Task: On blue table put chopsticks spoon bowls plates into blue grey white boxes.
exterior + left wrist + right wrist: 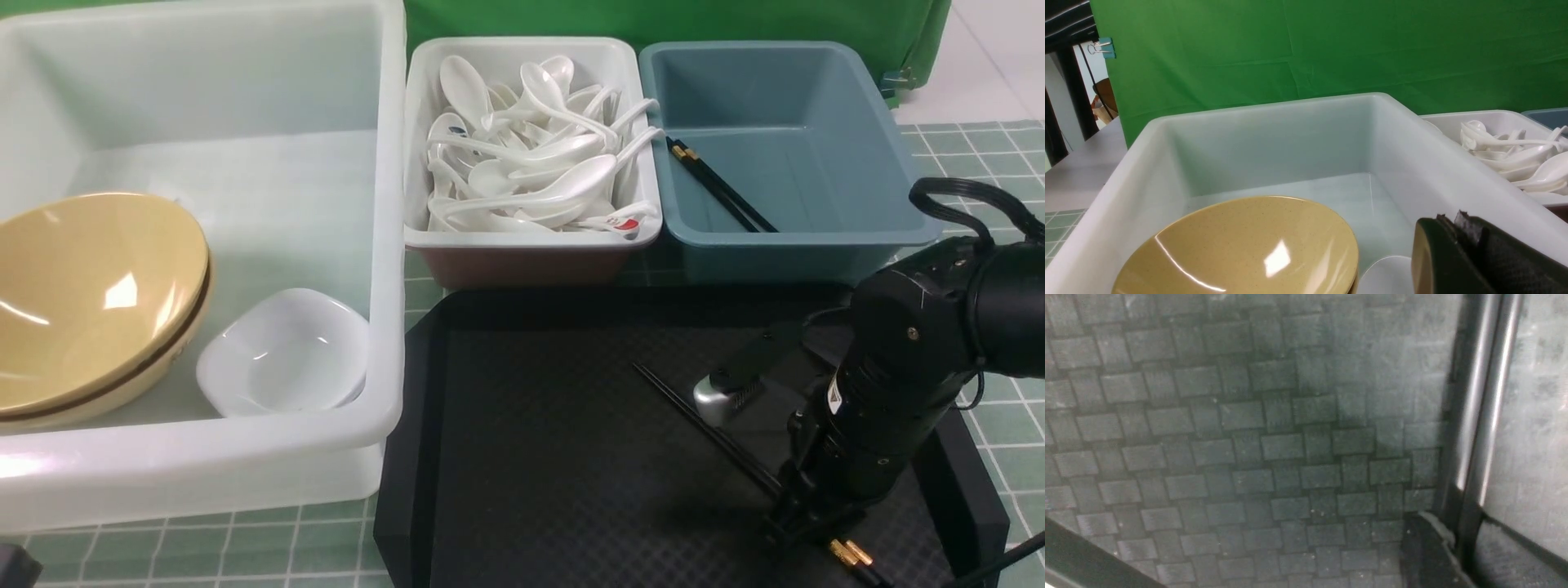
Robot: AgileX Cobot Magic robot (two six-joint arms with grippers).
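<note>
Nearest, front right on the black tray (531, 425), the right gripper (804, 523) points down, jaws pinching the chopsticks (702, 425), whose gold-banded ends poke toward the camera. Left of the tray, on the table (245, 547), the large white tub (390, 204) holds stacked tan bowls (90, 294) and a white bowl (286, 351); the left gripper (1449, 222) is held level in front of the tub, jaws pressed together. Behind the tray, the small white box (531, 238) is heaped with spoons (531, 155), and the blue-grey box (800, 98) beside it holds a second chopstick pair (718, 188).
</note>
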